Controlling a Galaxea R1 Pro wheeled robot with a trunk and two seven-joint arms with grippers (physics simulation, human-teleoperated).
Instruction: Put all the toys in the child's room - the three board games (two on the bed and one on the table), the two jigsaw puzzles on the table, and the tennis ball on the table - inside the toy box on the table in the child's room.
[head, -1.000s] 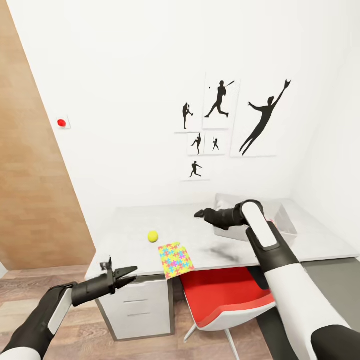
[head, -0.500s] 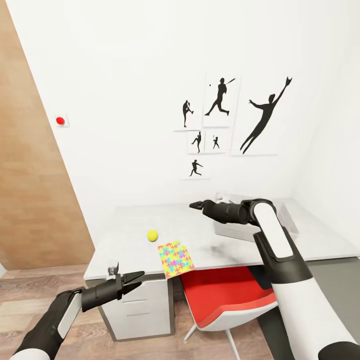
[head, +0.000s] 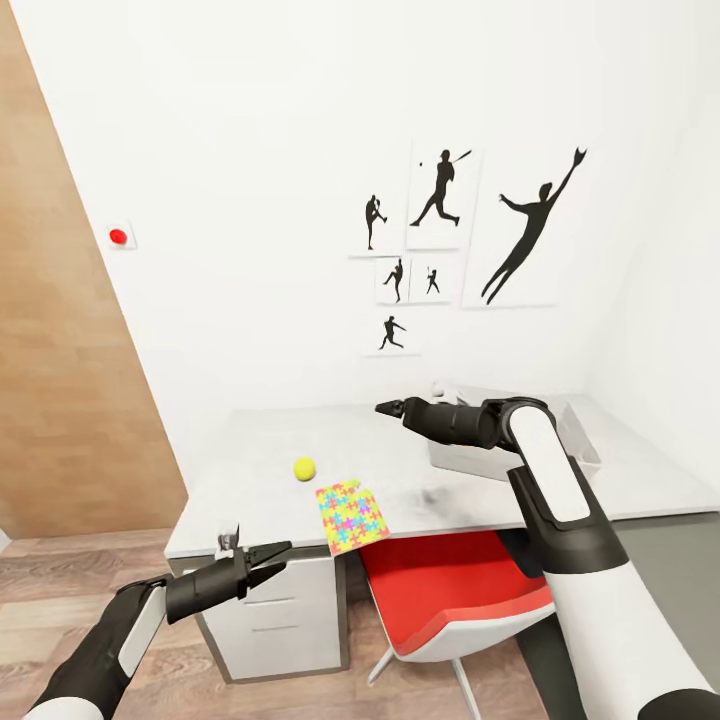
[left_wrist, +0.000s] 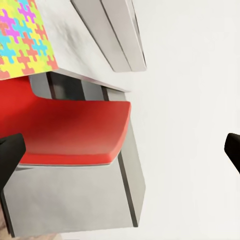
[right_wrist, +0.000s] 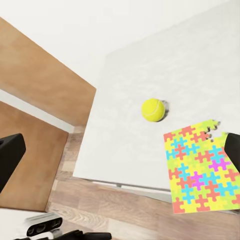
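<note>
A yellow tennis ball (head: 305, 468) (right_wrist: 153, 110) lies on the grey table (head: 240, 450). A colourful jigsaw puzzle (head: 351, 517) (right_wrist: 202, 172) (left_wrist: 22, 35) lies at the table's front edge, overhanging it slightly. The grey toy box (head: 465, 464) stands at the table's right, partly hidden behind my right arm. My right gripper (head: 390, 408) hovers open above the table, left of the box and beyond the ball. My left gripper (head: 270, 558) is open, low in front of the table's left end. The board games are out of view.
A red chair (head: 450, 595) (left_wrist: 70, 130) is tucked under the table, below the puzzle. A grey drawer unit (head: 280, 615) stands under the table's left side. Silhouette pictures hang on the white wall; a wooden panel (head: 60, 380) is at the left.
My right gripper has swung away from the toy box, leftward over the table. My left gripper has edged right and a little lower.
</note>
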